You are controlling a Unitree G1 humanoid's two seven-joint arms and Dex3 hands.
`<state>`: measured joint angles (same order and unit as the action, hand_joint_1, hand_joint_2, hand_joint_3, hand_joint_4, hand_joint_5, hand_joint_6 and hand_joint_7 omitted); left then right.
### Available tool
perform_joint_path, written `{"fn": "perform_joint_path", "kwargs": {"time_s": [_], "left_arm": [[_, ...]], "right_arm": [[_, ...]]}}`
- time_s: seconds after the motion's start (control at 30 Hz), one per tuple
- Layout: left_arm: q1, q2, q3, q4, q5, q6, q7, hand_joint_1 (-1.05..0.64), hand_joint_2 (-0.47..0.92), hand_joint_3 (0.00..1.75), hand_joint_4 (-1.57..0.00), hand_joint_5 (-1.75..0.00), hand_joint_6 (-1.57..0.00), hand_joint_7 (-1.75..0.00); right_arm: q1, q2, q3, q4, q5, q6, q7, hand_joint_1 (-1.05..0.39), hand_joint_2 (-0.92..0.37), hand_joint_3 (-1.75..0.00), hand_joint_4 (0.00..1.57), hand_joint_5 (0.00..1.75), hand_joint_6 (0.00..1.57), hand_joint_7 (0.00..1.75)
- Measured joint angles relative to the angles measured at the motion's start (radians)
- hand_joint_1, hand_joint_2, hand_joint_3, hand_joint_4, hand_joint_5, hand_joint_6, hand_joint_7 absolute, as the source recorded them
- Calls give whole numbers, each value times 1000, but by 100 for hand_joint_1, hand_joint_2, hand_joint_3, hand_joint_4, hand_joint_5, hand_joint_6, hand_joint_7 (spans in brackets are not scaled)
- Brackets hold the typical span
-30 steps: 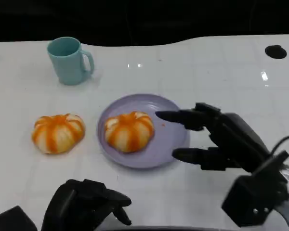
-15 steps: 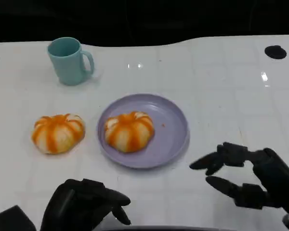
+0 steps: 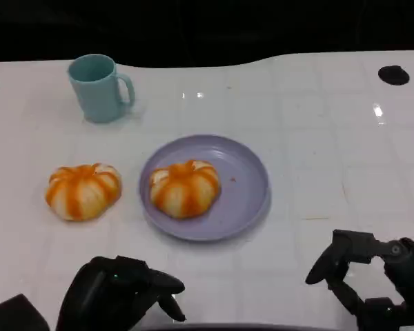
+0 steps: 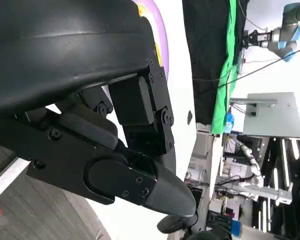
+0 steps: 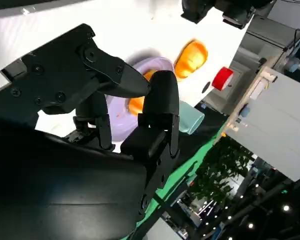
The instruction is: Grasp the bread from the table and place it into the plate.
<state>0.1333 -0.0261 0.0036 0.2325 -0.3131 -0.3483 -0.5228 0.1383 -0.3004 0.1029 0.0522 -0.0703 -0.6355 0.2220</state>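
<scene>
White tabletop [image 3: 317, 124] under a dark backdrop carries a lilac plate [image 3: 245, 186] with a round bread [image 3: 185, 187] on it, golden with orange stripes fanning from its top, lying left of the plate's centre. A second, matching bun [image 3: 83, 190] lies on the bare surface just left of the plate, and a teal mug [image 3: 99, 87] stands farther back. Right hand [image 3: 372, 279] sits at the near edge, well apart from the plate, fingers nearly together and holding nothing. Left hand [image 3: 121, 293] rests at the near edge, fingers curled in, empty.
</scene>
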Motion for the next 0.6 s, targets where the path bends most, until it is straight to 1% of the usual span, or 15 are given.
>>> {"fn": "perform_joint_path", "kwargs": {"time_s": [0.1, 0.3, 0.6], "left_arm": [[-2, 8, 4, 5, -10, 0, -6, -96, 91, 0, -114, -105, -148, -14], [-11, 14, 4, 17, -15, 0, -13, -97, 92, 0, -114, -104, -148, -14], [-19, 17, 6, 22, -14, -2, -14, -97, 92, 1, -114, -106, -148, -15]], "right_arm": [[12, 23, -2, 1, -11, 0, -13, -20, -54, -105, 72, 174, 73, 133], [13, 50, -12, 29, -30, -11, -35, -23, -54, -105, 73, 175, 73, 135], [-9, 60, -20, 83, -44, -63, -50, -24, -53, -105, 76, 175, 73, 136]]}}
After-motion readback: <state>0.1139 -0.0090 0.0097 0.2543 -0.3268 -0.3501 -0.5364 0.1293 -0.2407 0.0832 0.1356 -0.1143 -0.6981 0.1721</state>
